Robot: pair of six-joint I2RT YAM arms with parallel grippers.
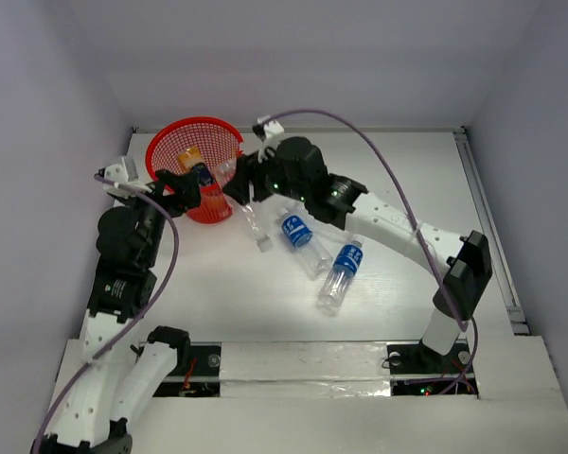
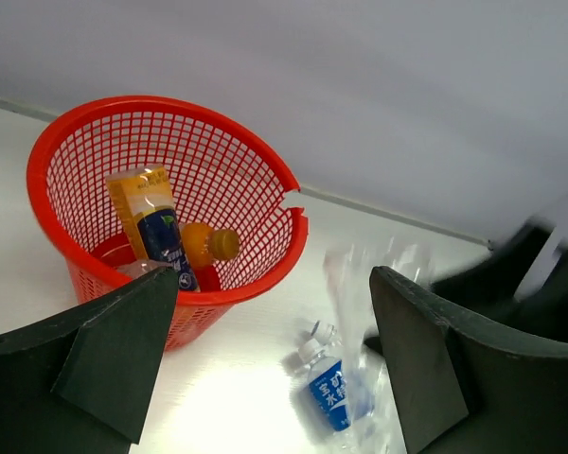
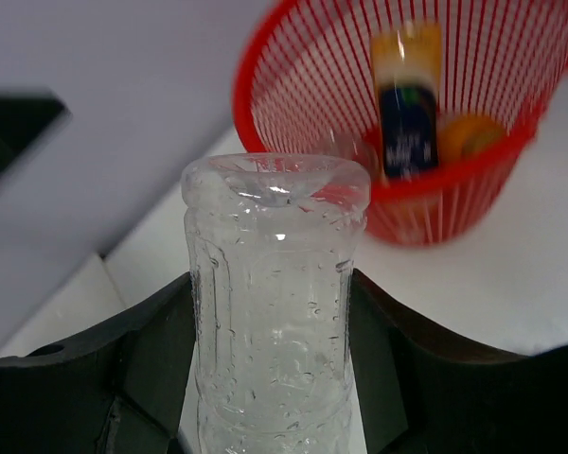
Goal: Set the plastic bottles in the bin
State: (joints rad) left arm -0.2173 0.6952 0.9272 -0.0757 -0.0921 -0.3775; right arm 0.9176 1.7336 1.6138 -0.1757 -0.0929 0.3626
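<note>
The red mesh bin (image 1: 175,144) stands at the back left and holds an orange bottle (image 2: 208,244) and a bottle with a yellow and blue label (image 2: 153,223). My right gripper (image 1: 239,187) is shut on a clear, unlabelled bottle (image 3: 275,284), held off the table just right of the bin (image 3: 308,85); the bottle's cap end hangs down (image 1: 261,242). It looks blurred in the left wrist view (image 2: 360,293). My left gripper (image 2: 270,369) is open and empty beside the bin's front wall (image 1: 194,192). Two blue-labelled bottles (image 1: 303,241) (image 1: 341,274) lie on the table.
The bin's rim has a split on its right side (image 2: 298,210). White walls close the table at the back and sides. A rail (image 1: 488,208) runs along the table's right edge. The right arm (image 1: 398,227) stretches across the middle.
</note>
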